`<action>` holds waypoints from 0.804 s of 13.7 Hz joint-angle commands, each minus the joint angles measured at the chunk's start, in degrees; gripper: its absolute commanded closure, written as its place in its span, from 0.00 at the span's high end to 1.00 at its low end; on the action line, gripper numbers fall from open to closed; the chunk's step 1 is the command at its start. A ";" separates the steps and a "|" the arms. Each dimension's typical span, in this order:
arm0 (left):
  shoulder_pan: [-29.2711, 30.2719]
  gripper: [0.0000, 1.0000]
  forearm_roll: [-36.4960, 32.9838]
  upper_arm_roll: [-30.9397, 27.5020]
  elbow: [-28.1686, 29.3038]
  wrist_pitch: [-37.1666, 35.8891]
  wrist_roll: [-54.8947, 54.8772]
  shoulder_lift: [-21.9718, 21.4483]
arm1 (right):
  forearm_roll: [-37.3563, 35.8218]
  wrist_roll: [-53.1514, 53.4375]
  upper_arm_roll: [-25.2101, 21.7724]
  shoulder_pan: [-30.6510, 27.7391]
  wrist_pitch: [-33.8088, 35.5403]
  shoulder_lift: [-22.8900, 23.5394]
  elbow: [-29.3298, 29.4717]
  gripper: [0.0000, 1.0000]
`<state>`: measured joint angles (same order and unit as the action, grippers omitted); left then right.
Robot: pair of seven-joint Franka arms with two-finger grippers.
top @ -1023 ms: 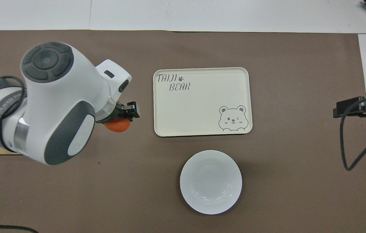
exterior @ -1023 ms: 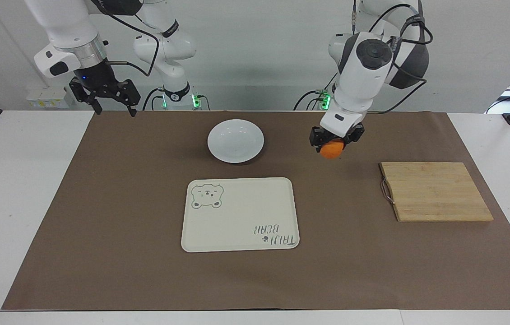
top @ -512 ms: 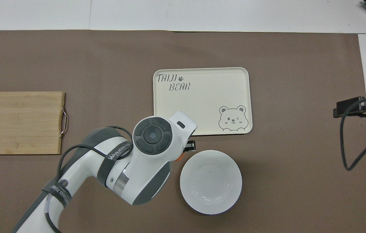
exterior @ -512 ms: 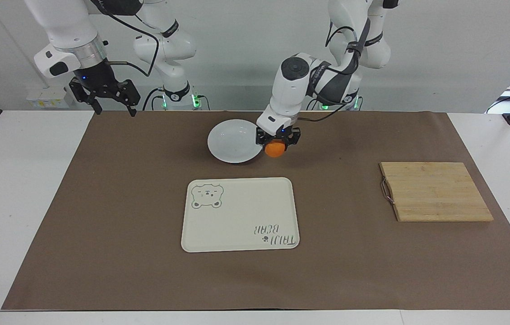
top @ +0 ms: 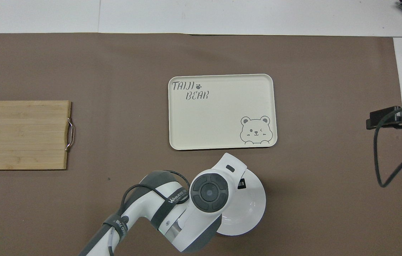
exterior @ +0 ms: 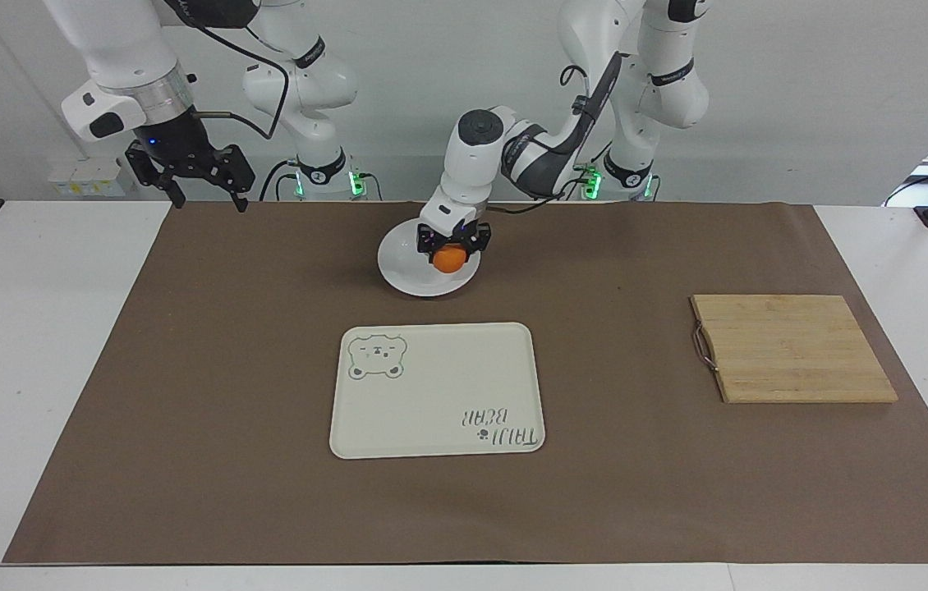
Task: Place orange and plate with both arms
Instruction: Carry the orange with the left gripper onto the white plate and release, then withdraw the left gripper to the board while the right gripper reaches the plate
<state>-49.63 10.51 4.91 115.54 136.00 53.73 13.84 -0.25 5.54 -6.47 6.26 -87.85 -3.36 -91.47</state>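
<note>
Holding the orange [exterior: 450, 259] tight in my left gripper [exterior: 452, 245], I've swung in a second from near the board [exterior: 792, 348] to low over the plate [exterior: 403, 267], fruit toward its 3 o'clock rim in the facing view, so release looks next, though I can't tell if it touches yet. My right gripper [exterior: 199, 189] waits, fingers wide, raised at the mat's [exterior: 185, 394] 10 o'clock corner, unmoved. Brown mat on a white table [exterior: 37, 369]; bear tray [exterior: 438, 389] lies bare at 6 o'clock of the plate, board out at 4 o'clock, pale wall [exterior: 431, 123] at 12.
</note>
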 commanded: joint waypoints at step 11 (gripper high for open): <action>13.12 1.00 0.39 -1.83 -5.84 -10.03 -4.55 -5.84 | 12.34 -10.09 -0.65 -2.73 -2.76 -2.09 -6.69 1.00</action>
<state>-41.09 10.51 2.63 111.30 130.20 54.09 9.41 7.09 -1.07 -7.06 5.21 -88.93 -3.47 -93.90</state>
